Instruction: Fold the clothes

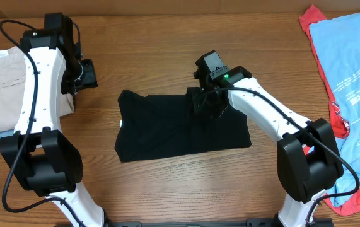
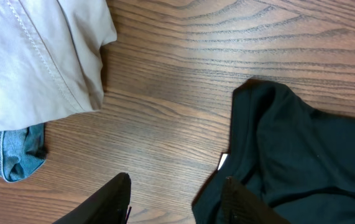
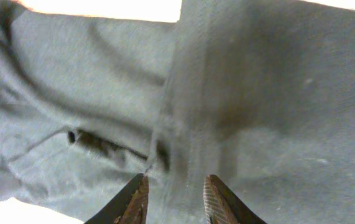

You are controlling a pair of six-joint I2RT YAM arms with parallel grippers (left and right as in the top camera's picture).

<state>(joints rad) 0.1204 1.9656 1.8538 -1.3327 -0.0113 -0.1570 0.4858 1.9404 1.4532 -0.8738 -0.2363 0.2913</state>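
Note:
A black t-shirt (image 1: 180,126) lies partly folded at the table's middle. My right gripper (image 1: 206,102) hangs over its upper middle part; in the right wrist view the jaws (image 3: 176,198) are open, with a folded ridge of the shirt (image 3: 189,124) between the tips. My left gripper (image 1: 86,74) is at the far left, off the shirt; in the left wrist view its jaws (image 2: 176,200) are open and empty over bare wood, with the shirt's collar corner (image 2: 276,143) to the right.
A beige garment (image 1: 0,91) lies at the left edge, with blue denim (image 2: 12,152) under it. A light blue shirt (image 1: 356,82) on a red garment (image 1: 340,126) lies at the right edge.

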